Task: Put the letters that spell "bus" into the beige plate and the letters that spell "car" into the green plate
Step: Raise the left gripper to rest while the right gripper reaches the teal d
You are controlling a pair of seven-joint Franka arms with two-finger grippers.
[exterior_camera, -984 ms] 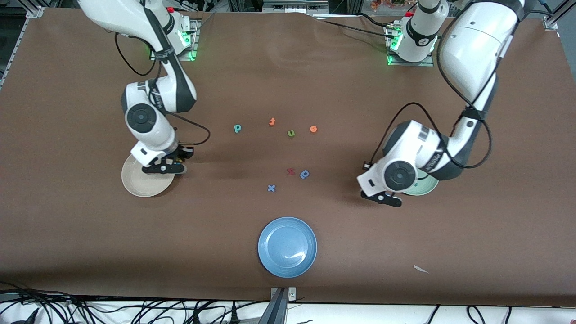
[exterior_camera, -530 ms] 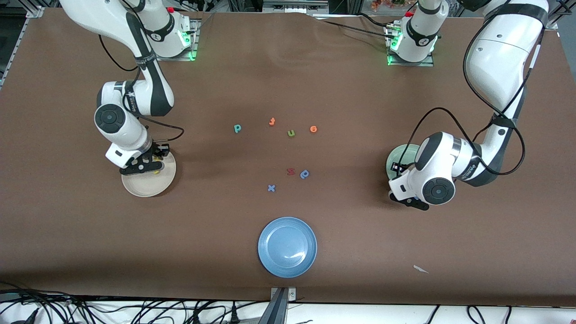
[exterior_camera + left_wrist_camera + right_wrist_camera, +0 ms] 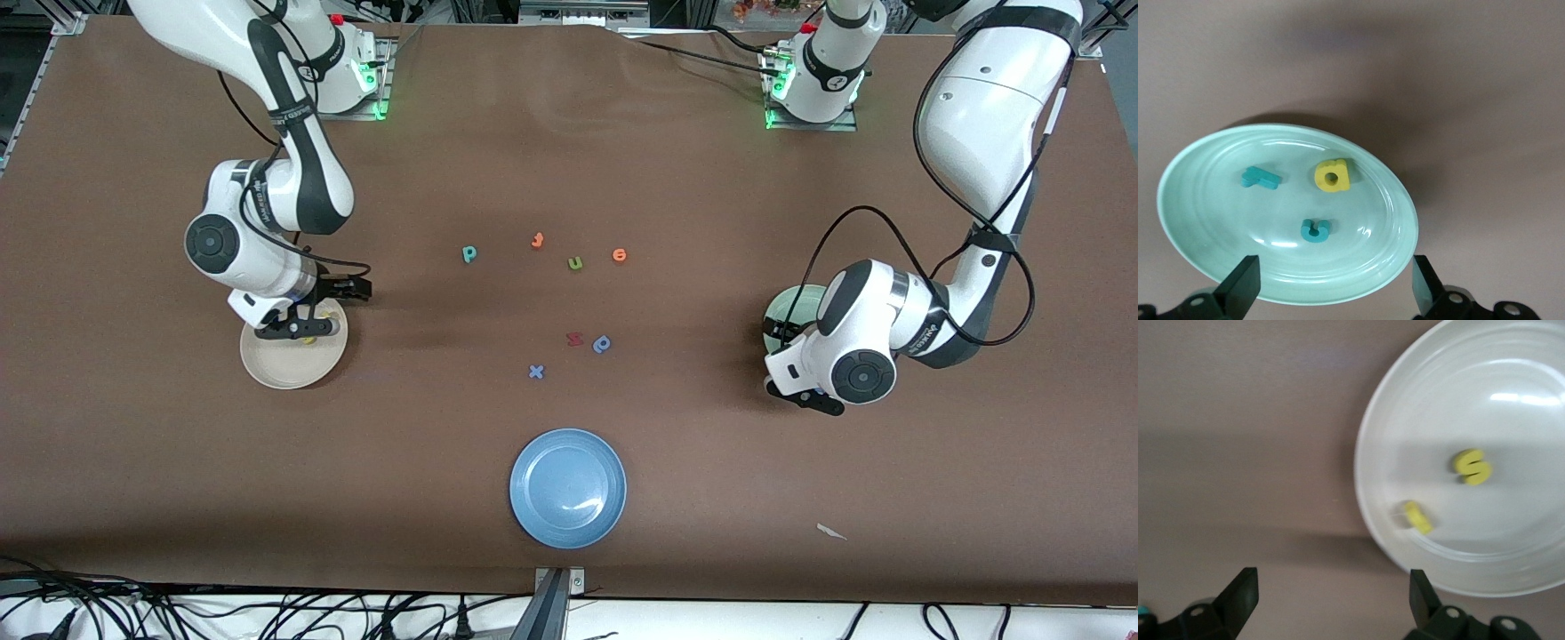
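The round pale mint-green plate is seen toward the left arm's end of the table, with three small foam letters lying in it: a teal r, a yellow a and a teal c, all apart from one another. The left gripper is held over this plate's rim, its fingers spread wide with nothing between them.

The round cream-beige plate is found toward the right arm's end. A yellow s and a second yellow letter, blurred, lie in it. The right gripper hangs over the plate's edge, fingers wide apart and empty.

A teal stem-and-bowl letter lies on the brown table near the middle, farther from the front camera than both plates.
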